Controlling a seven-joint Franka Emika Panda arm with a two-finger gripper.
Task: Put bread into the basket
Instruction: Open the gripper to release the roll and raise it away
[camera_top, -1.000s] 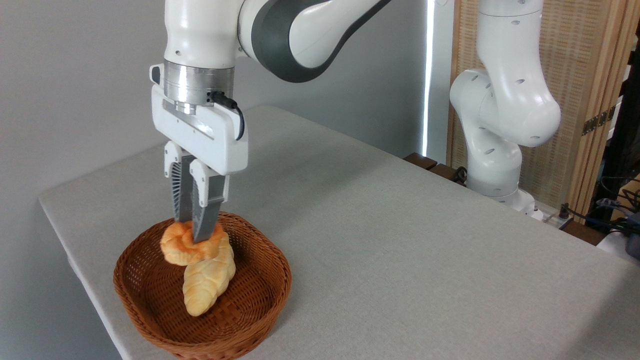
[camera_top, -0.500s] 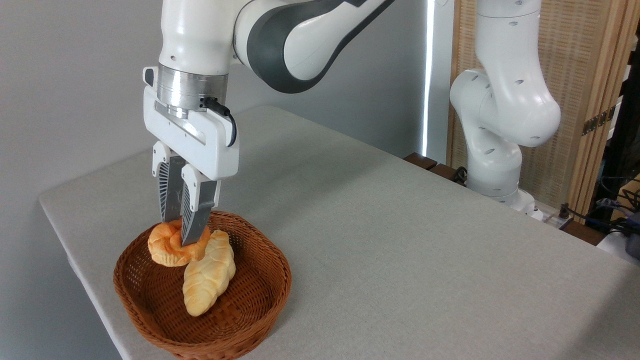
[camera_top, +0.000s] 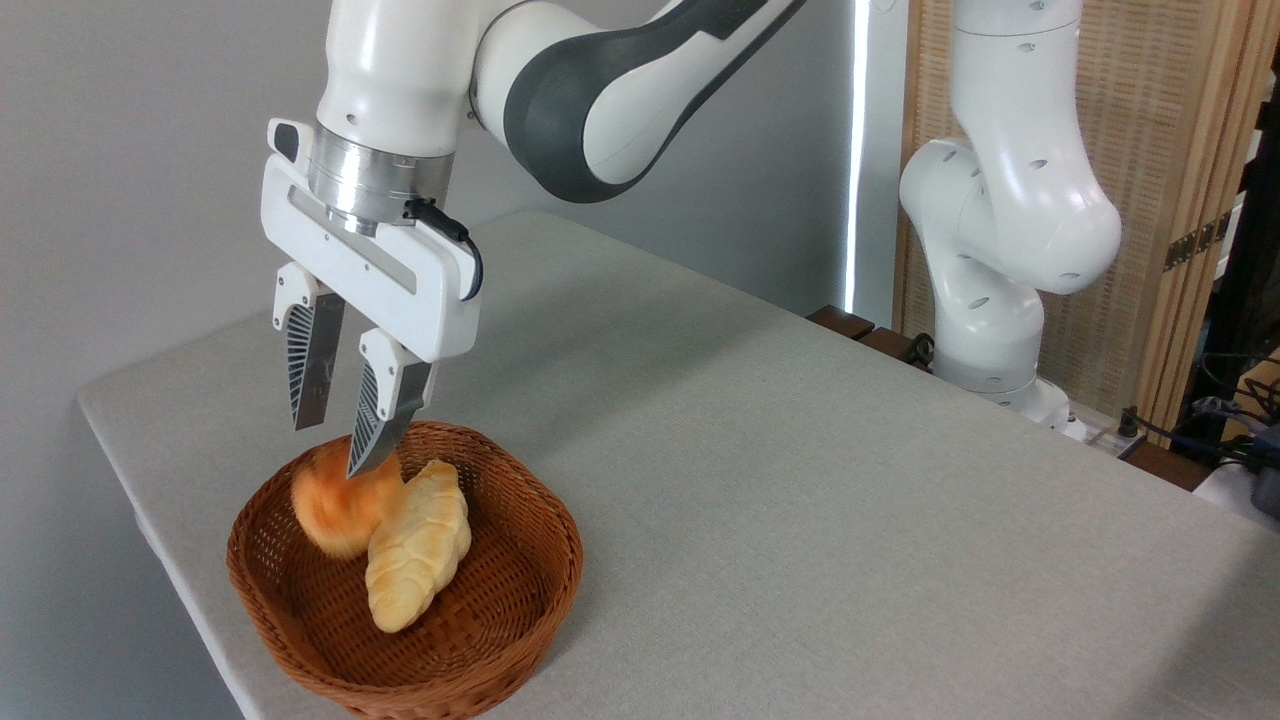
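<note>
**End effector spread open above the basket, bun loose beneath it**

The end effector (camera_top: 328, 448) hangs over the far left part of the basket (camera_top: 500, 640) with its two ribbed fingers (camera_top: 312, 365) clearly parted, a wide gap showing between them. Nothing is clamped in that gap. The nearer fingertip sits in front of the top of the bread (camera_top: 340, 510); whether it touches the bun cannot be told.

The bread appears as a blurred orange-golden blob inside the basket's left side, just under the fingertips. Its outline is smeared, so its exact pose and whether it rests on the weave cannot be made out. Its right side is against or just beside the braided loaf (camera_top: 418, 545), a longer pale-yellow piece lying slantwise across the basket's middle.

The basket stands near the front left corner of the grey worktop (camera_top: 800, 480). The robot's white base column (camera_top: 1010, 260) rises at the worktop's far right edge, well apart from the basket.
</note>
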